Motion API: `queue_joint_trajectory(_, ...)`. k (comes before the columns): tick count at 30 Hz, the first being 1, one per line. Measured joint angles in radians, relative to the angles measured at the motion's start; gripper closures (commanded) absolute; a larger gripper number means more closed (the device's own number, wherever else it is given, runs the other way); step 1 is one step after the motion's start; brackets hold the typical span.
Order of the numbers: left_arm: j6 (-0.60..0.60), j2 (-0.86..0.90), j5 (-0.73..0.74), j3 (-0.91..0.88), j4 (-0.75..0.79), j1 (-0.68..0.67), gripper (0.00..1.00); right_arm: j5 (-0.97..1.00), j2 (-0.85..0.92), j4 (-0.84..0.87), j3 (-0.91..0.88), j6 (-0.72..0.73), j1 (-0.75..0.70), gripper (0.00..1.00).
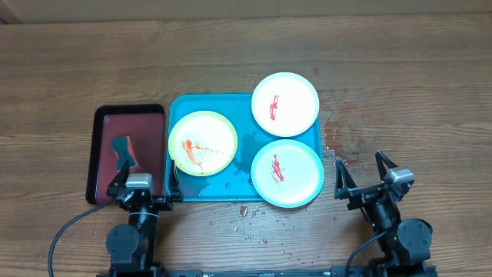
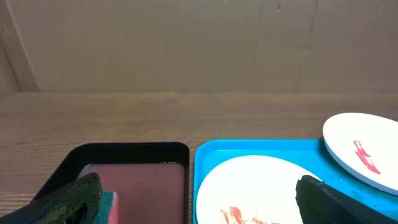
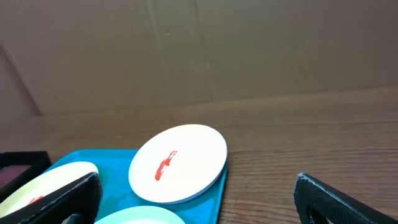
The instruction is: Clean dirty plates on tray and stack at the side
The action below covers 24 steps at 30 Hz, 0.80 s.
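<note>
The turquoise tray [image 1: 244, 115] holds three sauce-smeared plates: a yellow-green plate [image 1: 203, 142] at its left, a white plate [image 1: 285, 104] overhanging its far right corner, and a pale aqua plate [image 1: 287, 173] overhanging its near right corner. My left gripper [image 1: 144, 183] is open and empty at the tray's near left corner. Its wrist view shows the yellow-green plate [image 2: 249, 186] and the white plate [image 2: 367, 149]. My right gripper [image 1: 360, 173] is open and empty, right of the aqua plate. Its wrist view shows the white plate [image 3: 180, 162] and the aqua plate's rim [image 3: 140, 216].
A smaller black-rimmed dark red tray [image 1: 129, 123] lies left of the turquoise tray with a teal and red sponge [image 1: 123, 150] in it. Red sauce spots and wet marks dot the wooden table right of the tray [image 1: 338, 146] and near its front edge [image 1: 246, 211].
</note>
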Motion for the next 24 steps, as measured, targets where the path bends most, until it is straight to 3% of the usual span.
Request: queue_joint_trajectory(24,-0.031,0.000,0.026,0.195,-0.098,0.000,0.00,-0.029,0.000,-0.064,0.159,0.000,0.000,0.00)
